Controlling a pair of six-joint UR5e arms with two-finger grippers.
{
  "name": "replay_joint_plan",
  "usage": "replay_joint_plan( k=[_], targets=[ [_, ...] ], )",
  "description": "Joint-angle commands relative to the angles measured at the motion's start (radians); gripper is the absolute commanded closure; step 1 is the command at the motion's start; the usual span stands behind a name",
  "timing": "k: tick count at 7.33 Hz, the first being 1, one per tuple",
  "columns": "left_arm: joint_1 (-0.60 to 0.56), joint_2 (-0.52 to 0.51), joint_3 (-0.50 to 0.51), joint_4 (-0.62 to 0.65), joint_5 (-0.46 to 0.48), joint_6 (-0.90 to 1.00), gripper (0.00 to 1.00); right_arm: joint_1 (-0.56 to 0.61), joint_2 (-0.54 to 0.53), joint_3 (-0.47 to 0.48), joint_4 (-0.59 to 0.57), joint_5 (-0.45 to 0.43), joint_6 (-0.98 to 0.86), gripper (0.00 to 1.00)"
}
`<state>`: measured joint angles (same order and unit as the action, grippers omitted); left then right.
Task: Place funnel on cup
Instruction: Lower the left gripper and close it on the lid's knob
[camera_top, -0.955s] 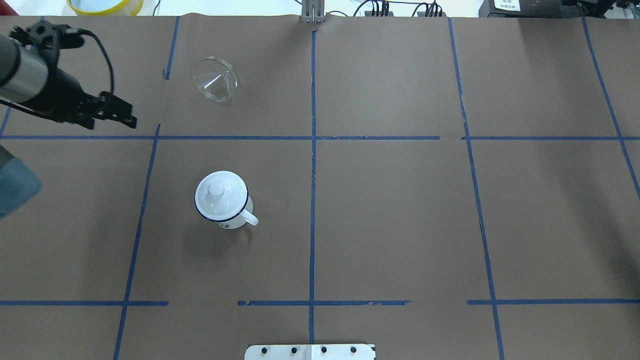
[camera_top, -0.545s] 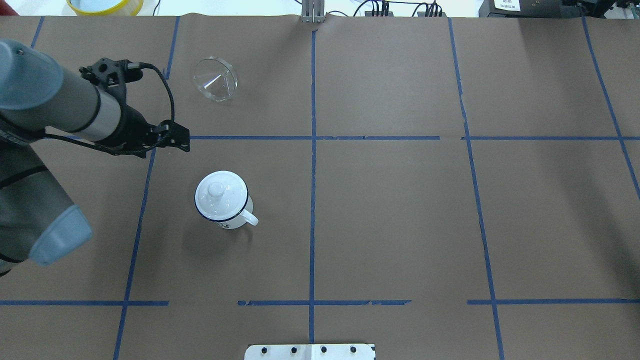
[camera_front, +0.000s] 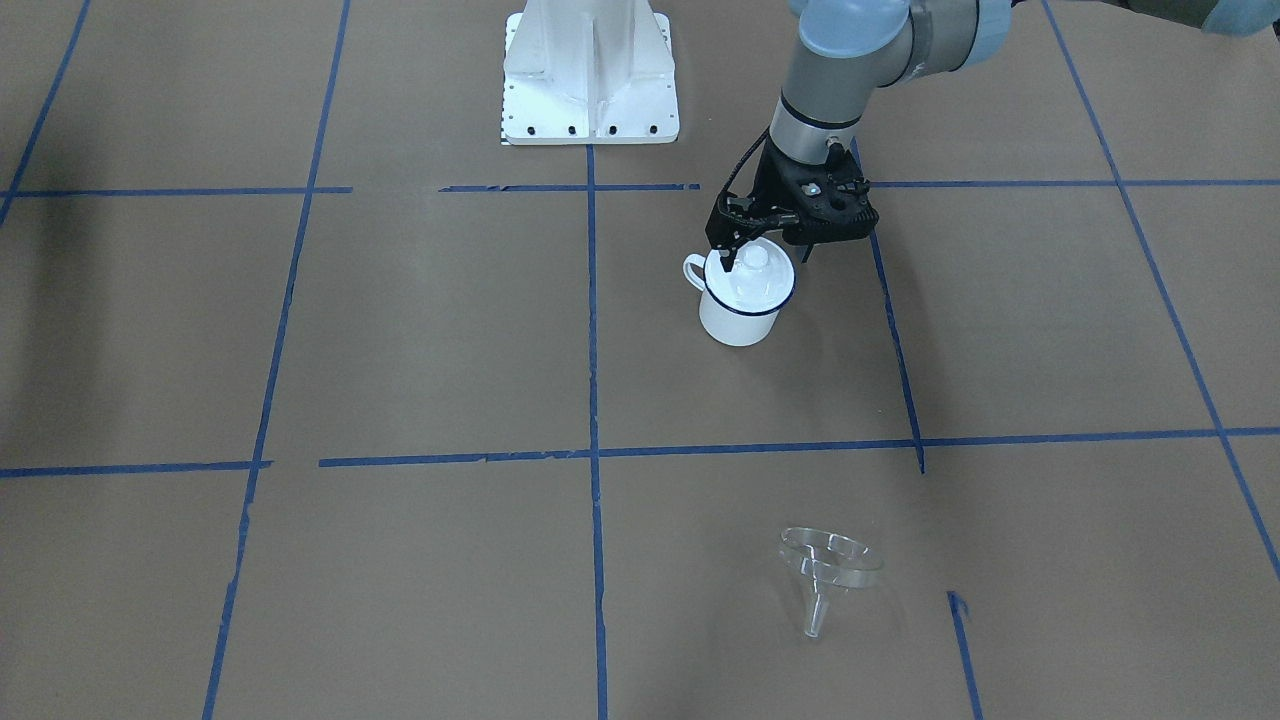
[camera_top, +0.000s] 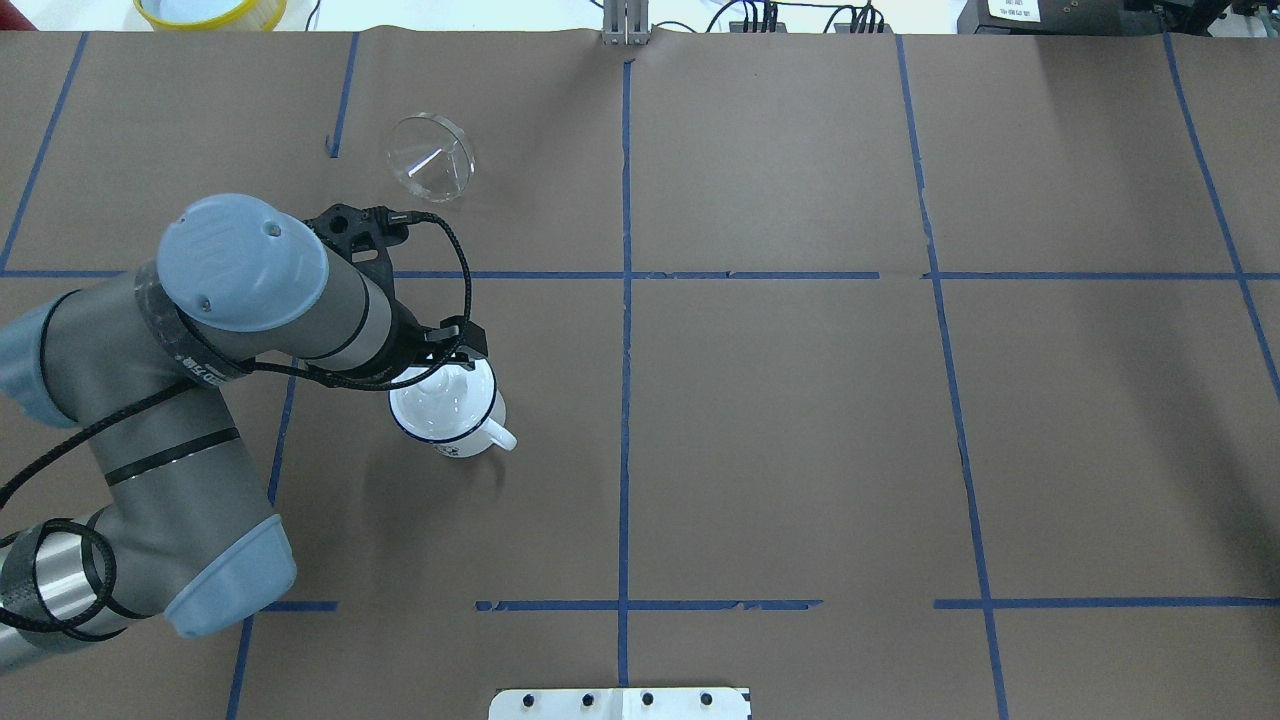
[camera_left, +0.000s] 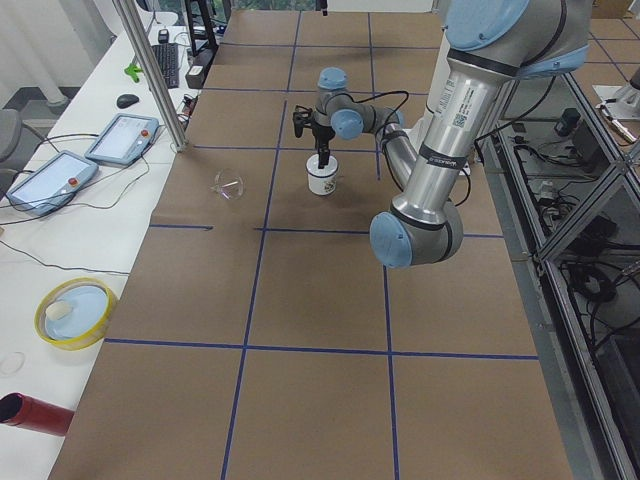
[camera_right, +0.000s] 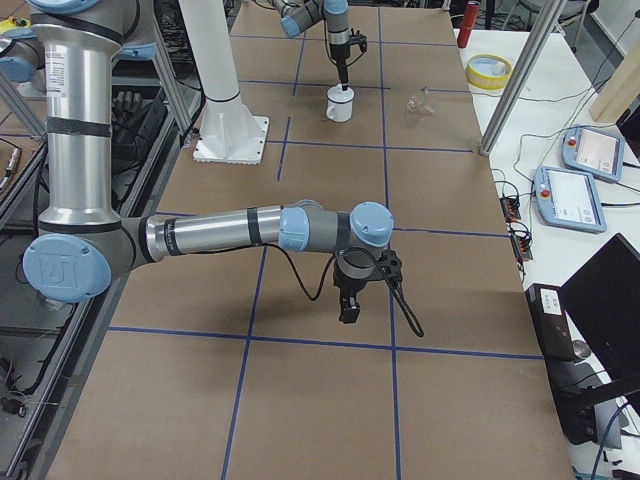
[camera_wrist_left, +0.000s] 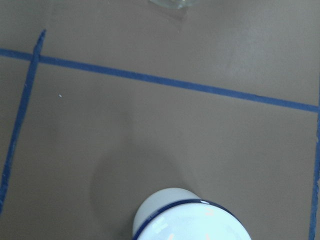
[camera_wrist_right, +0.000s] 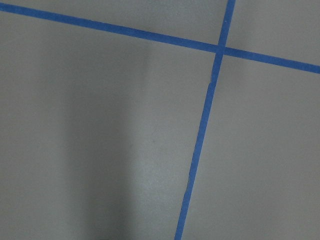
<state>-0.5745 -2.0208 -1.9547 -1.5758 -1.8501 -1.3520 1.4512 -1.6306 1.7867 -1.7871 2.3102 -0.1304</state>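
The cup (camera_front: 738, 318) stands a bit above and right of the middle of the front view; its lid (camera_front: 750, 285) is still on, so the funnel cannot sit on it yet; the left gripper (camera_front: 763, 254) hangs right over the lid's knob (camera_front: 757, 257), fingers wide apart, one on each side, holding nothing; the funnel (camera_front: 826, 565) lies tipped over, low and right of the middle, well apart from the cup; the right gripper (camera_right: 350, 305) hangs over the table (camera_right: 450, 250) in the middle of the right side view; I cannot tell if it is wide or closed. I think the step now is taking the lid off; next the left gripper should drop a little, squeeze the knob, lift straight up and set the lid aside; then fetch the funnel.
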Motion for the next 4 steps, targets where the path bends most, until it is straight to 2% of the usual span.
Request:
replay_joint_plan(
  k=[1,4],
  targets=[
    [0.018,-0.001,0.002,0.002,0.009,-0.003,0.03,0.0,0.0,0.0,0.0,0.0,0.0,0.0],
    [0.018,-0.006,-0.007,0.041,0.011,0.005,0.06,0.0,0.0,0.0,0.0,0.0,0.0,0.0]
  ],
)
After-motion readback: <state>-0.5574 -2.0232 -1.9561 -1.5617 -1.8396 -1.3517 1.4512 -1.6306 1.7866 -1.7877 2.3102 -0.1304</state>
